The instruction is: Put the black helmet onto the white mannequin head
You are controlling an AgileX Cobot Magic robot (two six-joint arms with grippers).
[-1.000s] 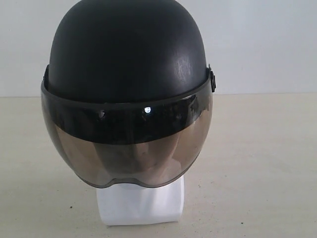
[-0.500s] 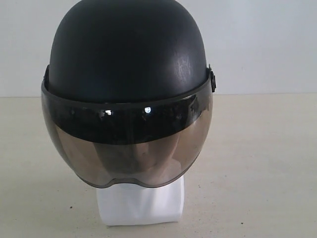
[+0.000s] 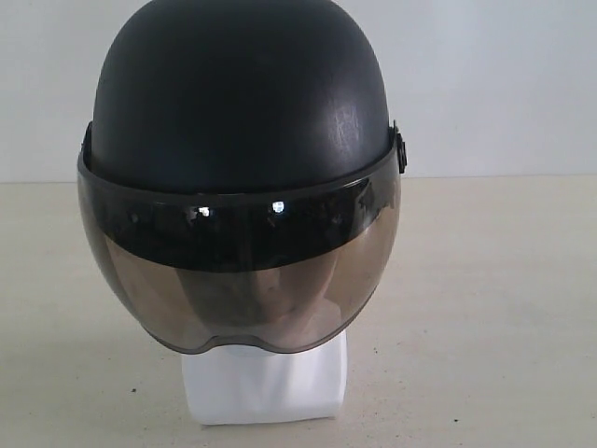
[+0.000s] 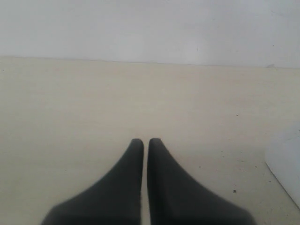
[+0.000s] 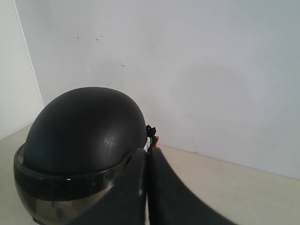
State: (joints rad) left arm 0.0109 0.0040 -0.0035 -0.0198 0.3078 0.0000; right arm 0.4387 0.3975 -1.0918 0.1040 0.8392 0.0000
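The black helmet [image 3: 241, 103] sits upright on the white mannequin head [image 3: 266, 383], its smoky visor [image 3: 238, 289] down over the face; only the square base shows below. Neither gripper appears in the exterior view. In the right wrist view the helmet [image 5: 84, 129] is close beside my right gripper [image 5: 148, 152], which is shut and empty; a small red buckle [image 5: 156, 138] peeks past the fingertips. My left gripper [image 4: 143, 142] is shut over bare table, holding nothing, with a white corner of the mannequin head's base [image 4: 287, 161] at the frame edge.
A pale beige table [image 3: 485, 308] runs back to a white wall [image 3: 494, 84]. A wall corner [image 5: 26, 61] shows in the right wrist view.
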